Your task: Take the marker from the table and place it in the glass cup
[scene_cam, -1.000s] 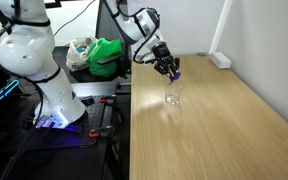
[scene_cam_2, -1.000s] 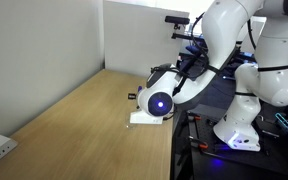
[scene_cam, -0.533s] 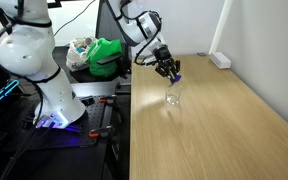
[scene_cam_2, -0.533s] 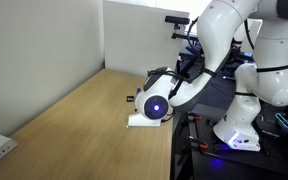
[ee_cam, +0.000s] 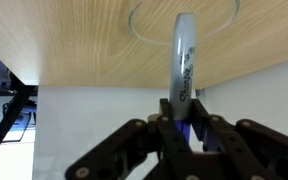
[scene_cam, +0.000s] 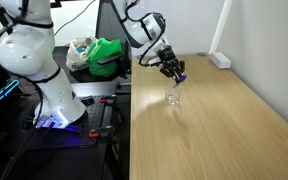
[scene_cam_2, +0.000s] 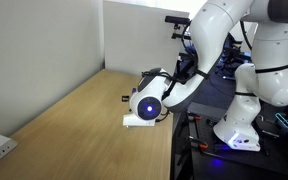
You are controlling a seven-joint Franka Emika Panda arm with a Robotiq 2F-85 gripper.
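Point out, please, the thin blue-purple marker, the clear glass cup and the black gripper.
thin blue-purple marker [ee_cam: 184, 62], wrist view, middle of its barrel.
clear glass cup [scene_cam: 173, 97], in an exterior view, its side wall.
black gripper [scene_cam: 175, 70], in an exterior view, between its fingertips.

worktop [scene_cam: 224, 120]: light tan wood grain, smooth, matt | glass cup [scene_cam: 173, 97]: clear glass, glossy | marker [ee_cam: 184, 60]: smooth plastic, slight sheen | fingers [ee_cam: 134, 140]: black, matt | arm shell [scene_cam_2: 219, 40]: white plastic, glossy
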